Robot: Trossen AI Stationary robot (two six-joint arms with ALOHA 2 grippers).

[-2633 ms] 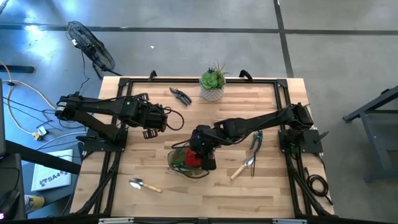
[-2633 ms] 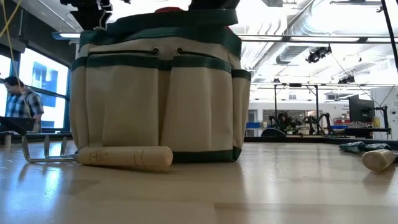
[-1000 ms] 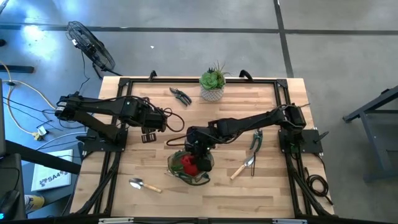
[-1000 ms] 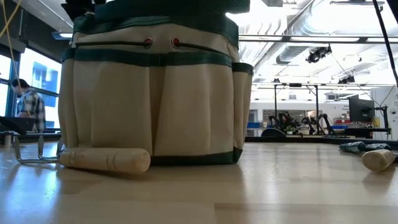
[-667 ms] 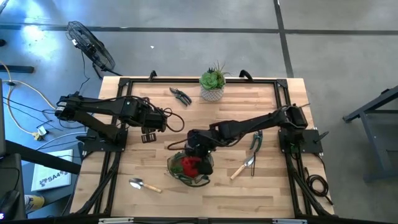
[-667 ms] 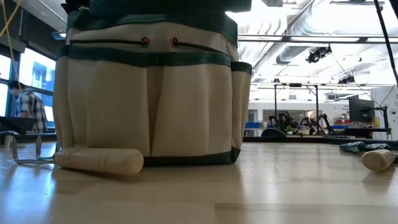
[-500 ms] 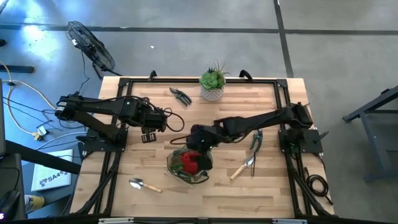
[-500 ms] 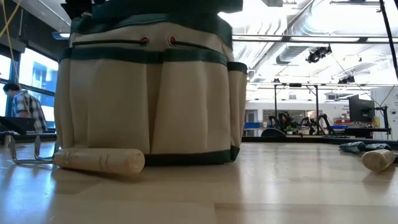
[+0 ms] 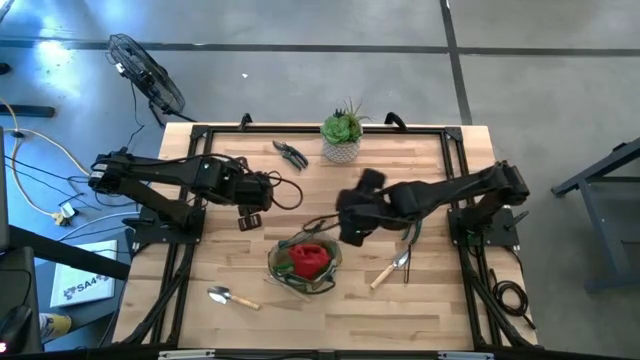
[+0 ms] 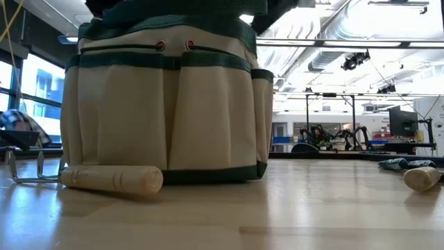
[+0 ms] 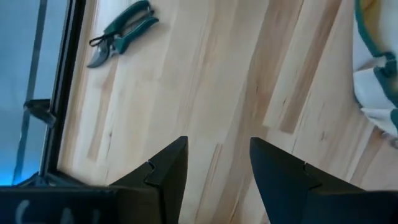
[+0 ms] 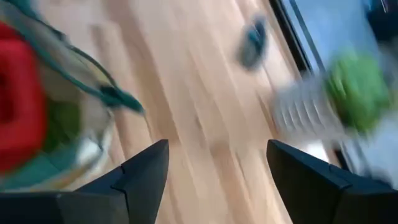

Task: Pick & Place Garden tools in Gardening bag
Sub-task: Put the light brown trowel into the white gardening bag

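Note:
The tan gardening bag (image 9: 303,266) with green trim stands on the table's near middle, a red item (image 9: 310,257) inside it; the low view shows its pocketed wall (image 10: 166,104). My right gripper (image 9: 347,233) is open and empty, just right of and beyond the bag; its wrist view (image 12: 217,149) shows the bag's rim (image 12: 93,81). My left gripper (image 9: 247,220) is open and empty, left of the bag (image 11: 217,146). Green-handled shears (image 9: 290,153) lie at the far side. One wooden-handled trowel (image 9: 232,297) lies near left, another (image 9: 390,268) right. A green-handled pruner (image 9: 410,230) lies under my right arm.
A green succulent in a white pot (image 9: 343,135) stands at the far edge's middle. In the low view a wooden-handled tool (image 10: 111,179) lies against the bag's base. Bare wood lies between the bag and the near edge. A person shows in the room beyond.
My right gripper has drawn back from over the bag's opening, toward the table's right and far side, and now stands beside the bag. The red item stays in the bag. The bag has shifted slightly on the table.

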